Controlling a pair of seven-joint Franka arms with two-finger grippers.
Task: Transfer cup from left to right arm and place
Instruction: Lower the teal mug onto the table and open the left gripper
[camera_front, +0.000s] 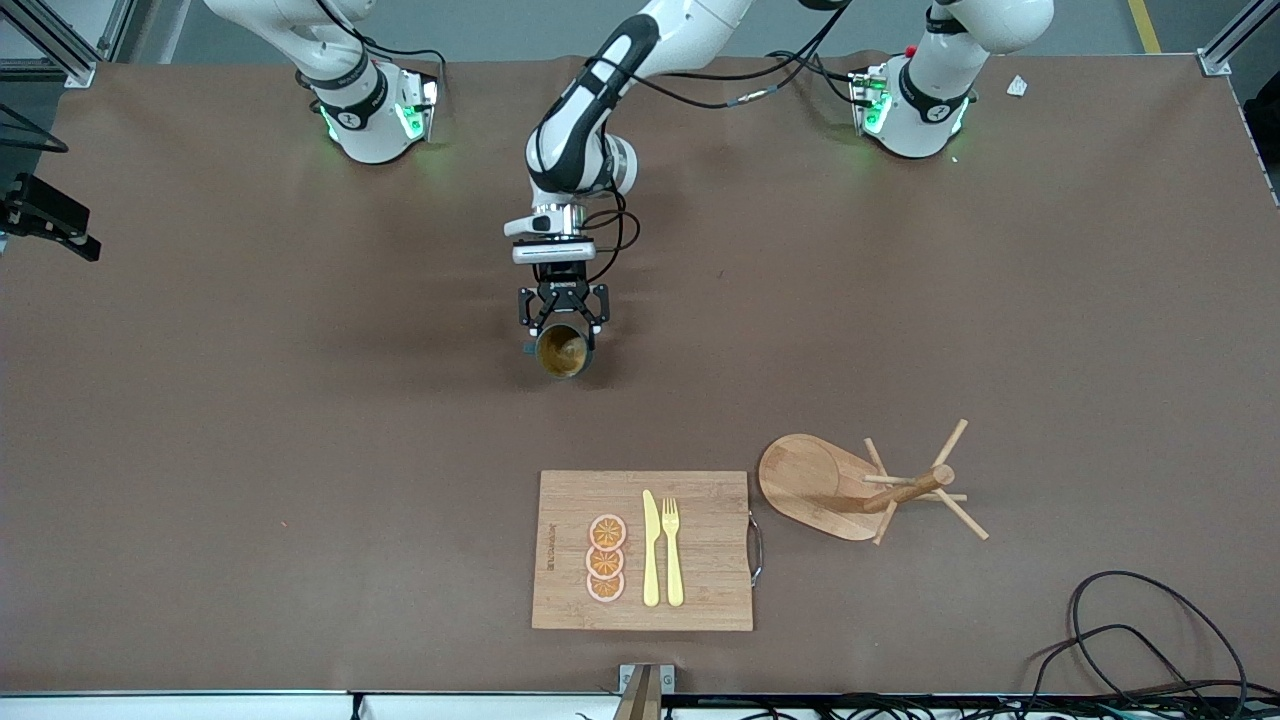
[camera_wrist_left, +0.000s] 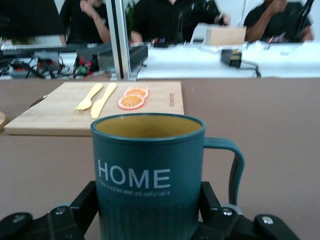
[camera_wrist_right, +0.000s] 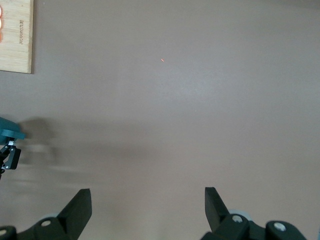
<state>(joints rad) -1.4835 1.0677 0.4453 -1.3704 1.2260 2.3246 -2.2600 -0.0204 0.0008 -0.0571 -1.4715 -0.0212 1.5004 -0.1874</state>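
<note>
The cup sits at centre frame in the front view, clamped low on its body by the left end effector over bare tabletop. The rim and handle are exposed, probably for the handover. The right end effector waits with fingers spread wide, empty. The cutting board lies lower in frame.

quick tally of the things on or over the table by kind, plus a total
cup, held in the left tool: 1
cutting board: 1
orange slices: 3
yellow knife: 1
yellow fork: 1
wooden mug rack: 1
total: 8
</note>
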